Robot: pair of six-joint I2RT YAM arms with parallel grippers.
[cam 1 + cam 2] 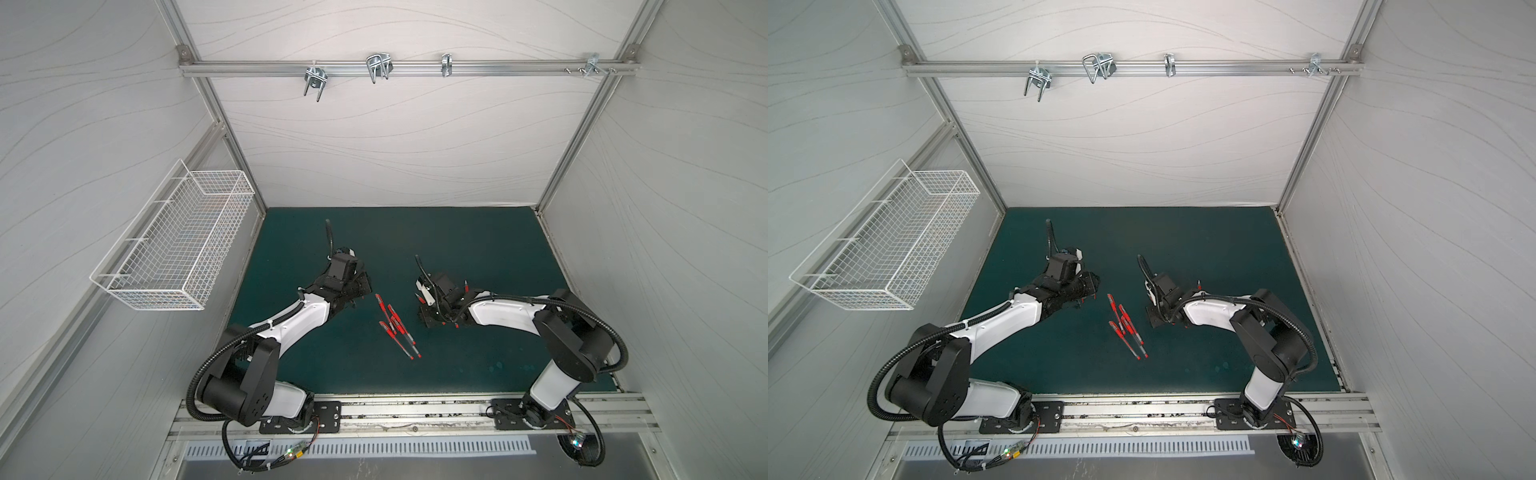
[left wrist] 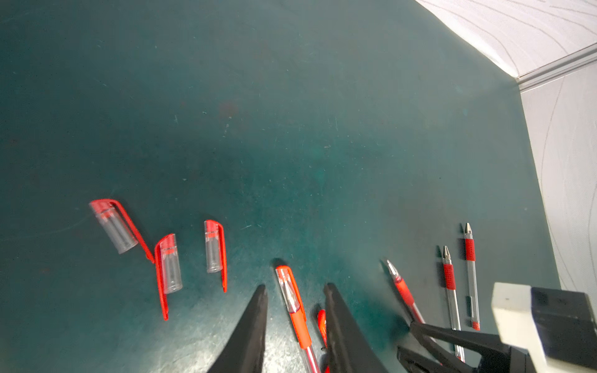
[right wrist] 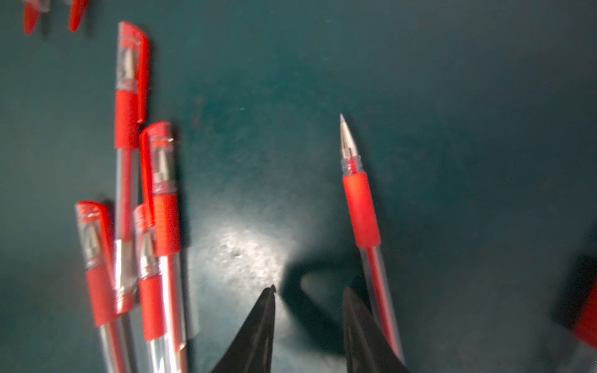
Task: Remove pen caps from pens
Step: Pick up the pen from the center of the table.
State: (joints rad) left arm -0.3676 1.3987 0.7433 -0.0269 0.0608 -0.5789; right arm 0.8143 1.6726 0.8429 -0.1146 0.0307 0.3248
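With the left claw [image 2: 296, 285] spread astride a capped pen [image 2: 298, 323] and the right claw [image 3: 310, 287] spread empty, the pen could be nudged aside if closed on off-centre

My two top views hang high overhead, side by side, looking steeply down on the whole green worktop [image 1: 478, 249] and both my arms; they share nearly everything; my left wrist camera sits close behind my left pincer [image 2: 295, 292], facing low along the worktop past its tips; my right wrist camera rides likewise behind my right pincer [image 3: 308, 292], nearer still, blurred; both wrist views share the capped pens [image 3: 129, 181].
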